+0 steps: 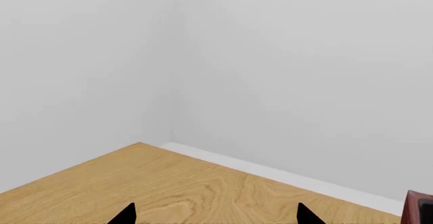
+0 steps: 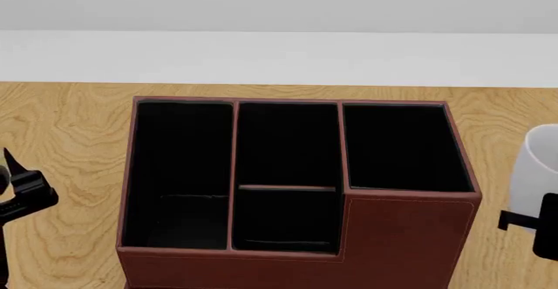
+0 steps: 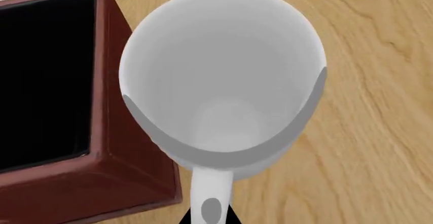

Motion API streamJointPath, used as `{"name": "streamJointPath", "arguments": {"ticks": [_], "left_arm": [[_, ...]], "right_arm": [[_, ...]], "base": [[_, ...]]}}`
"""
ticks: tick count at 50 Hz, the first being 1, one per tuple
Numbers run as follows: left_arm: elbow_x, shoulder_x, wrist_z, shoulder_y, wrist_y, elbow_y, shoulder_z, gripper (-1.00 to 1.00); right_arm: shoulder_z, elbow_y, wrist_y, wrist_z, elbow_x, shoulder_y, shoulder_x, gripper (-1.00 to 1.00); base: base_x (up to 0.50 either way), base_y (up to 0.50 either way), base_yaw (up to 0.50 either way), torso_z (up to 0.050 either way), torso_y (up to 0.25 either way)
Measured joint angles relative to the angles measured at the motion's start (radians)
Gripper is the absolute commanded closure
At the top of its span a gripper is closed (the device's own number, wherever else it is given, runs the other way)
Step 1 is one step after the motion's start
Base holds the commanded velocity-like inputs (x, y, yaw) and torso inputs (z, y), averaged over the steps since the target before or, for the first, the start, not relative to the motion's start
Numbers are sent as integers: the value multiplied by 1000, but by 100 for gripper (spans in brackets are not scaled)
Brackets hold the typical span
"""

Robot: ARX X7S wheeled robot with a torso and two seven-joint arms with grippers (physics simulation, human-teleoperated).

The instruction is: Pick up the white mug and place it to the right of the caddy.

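Observation:
The white mug (image 3: 223,77) is seen from above in the right wrist view, empty, with its loop handle (image 3: 211,193) pointing at the camera. My right gripper (image 3: 210,217) is shut on that handle, a black fingertip tight against each side. The mug is just right of the reddish-brown caddy (image 3: 108,133), with a clear gap between them. The head view has the caddy (image 2: 401,237) in the middle and the mug (image 2: 539,171) cut off by the right edge. I cannot tell if the mug rests on the table. My left gripper (image 1: 216,215) stands open with nothing in it, left of the caddy.
The wooden table (image 2: 61,125) runs back to a white wall (image 2: 279,53) just behind the caddy. In the left wrist view the table corner (image 1: 140,144) meets two walls, and a caddy corner (image 1: 419,209) shows at the frame's edge.

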Motion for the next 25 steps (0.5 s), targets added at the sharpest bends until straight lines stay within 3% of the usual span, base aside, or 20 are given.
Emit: {"name": "streamJointPath", "arguments": {"ticks": [25], "left_arm": [[14, 5, -10, -14, 15, -36, 19, -100]], "right_arm": [[-128, 211, -125, -192, -179, 56, -83, 100]], "base": [[0, 0, 0, 0, 0]]}}
